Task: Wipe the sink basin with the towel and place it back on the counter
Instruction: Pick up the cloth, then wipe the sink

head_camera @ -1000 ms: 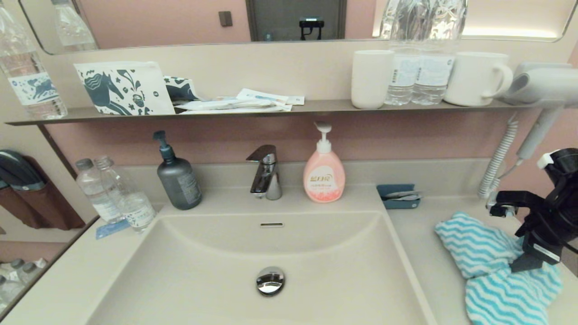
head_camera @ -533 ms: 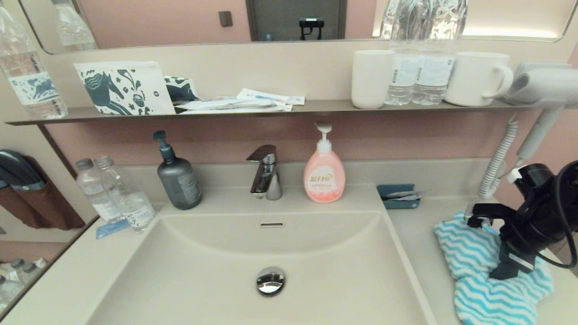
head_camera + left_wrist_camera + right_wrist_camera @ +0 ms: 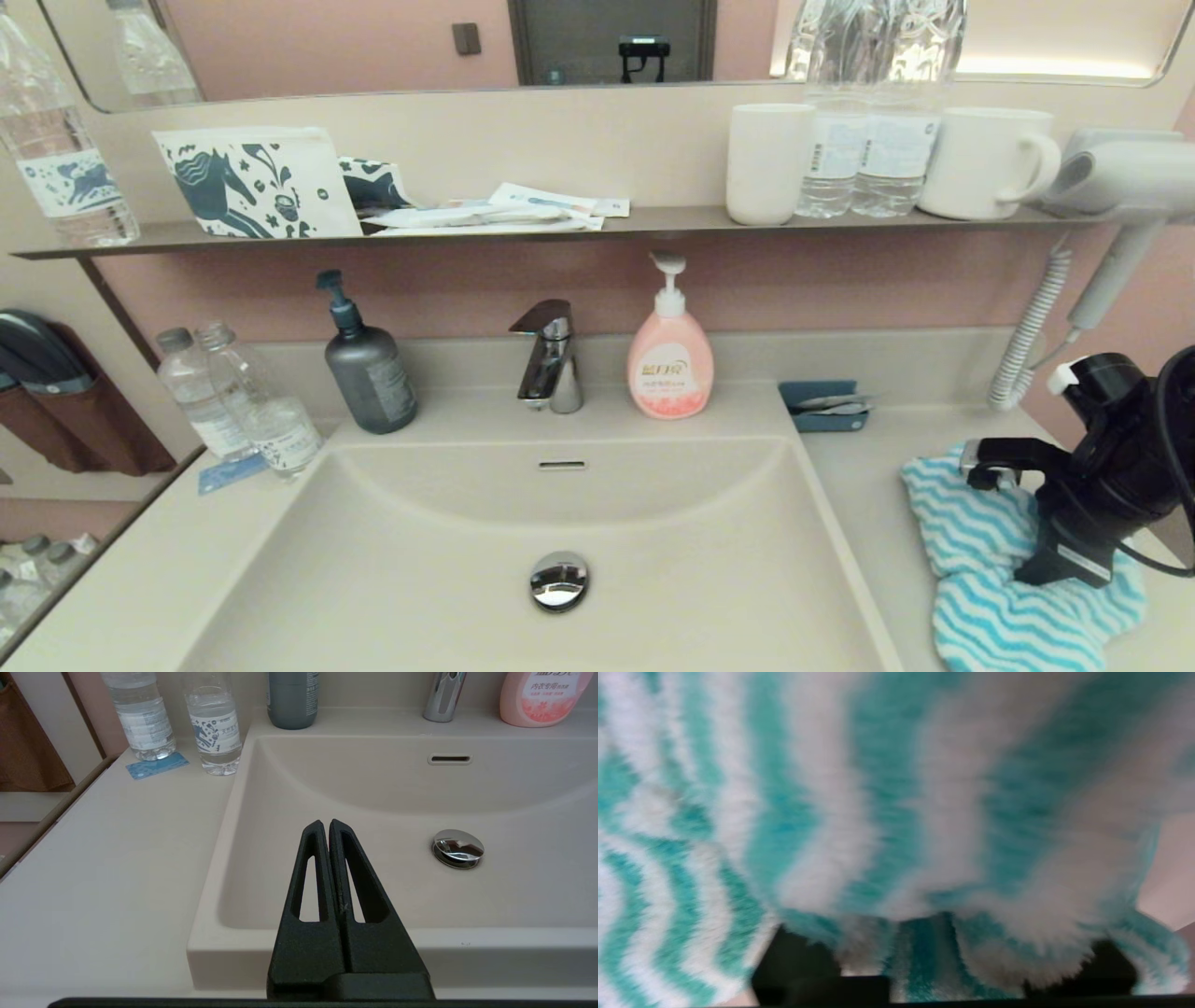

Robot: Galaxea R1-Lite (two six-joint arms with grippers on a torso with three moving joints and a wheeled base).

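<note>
the right gripper is pushed down into the towel, which lies on the counter to the right of the basin. in the right wrist view the fluffy cloth bunches up between its two dark finger bases, but i cannot tell if the fingers are squeezed on it yet. the left gripper waits at the front edge of the basin with its fingers pressed together and nothing in them.

the job now looks like grabbing the towel. to do it well, the gripper should pinch a thick bunch of cloth, not just the fuzz, then lift up high enough to clear the basin's rim before going across.

the basin looks dry and bare, with only its shiny plug in the middle. a small blue tray behind the towel holds some thin pale thing i cannot name. two water bottles stand on the counter to the left of the basin.
</note>
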